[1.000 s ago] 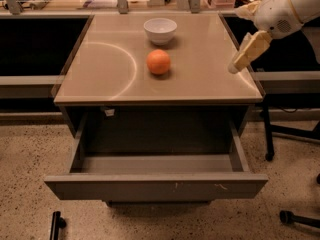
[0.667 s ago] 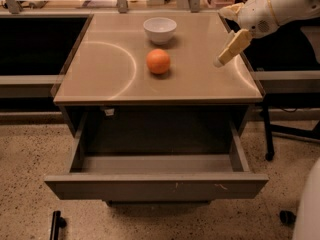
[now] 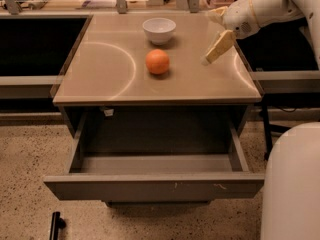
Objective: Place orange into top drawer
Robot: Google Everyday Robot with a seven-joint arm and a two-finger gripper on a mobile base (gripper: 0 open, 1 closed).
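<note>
end effector (image 3: 212, 51) over table (image 3: 100, 74) edge – wide open | orange (image 3: 157, 61) off to its side, untouched | risk: bumped, rolls away — misses top drawer (image 3: 155, 186)

The white arm (image 3: 272, 5) is seen entering from the upper right and is bent downward at the wrist. The gripper (image 3: 218, 46) is held well above the right side of the tabletop (image 3: 100, 79), angled down and to the left. A rounded white body shell (image 3: 295, 184) is seen at the lower right.
</note>
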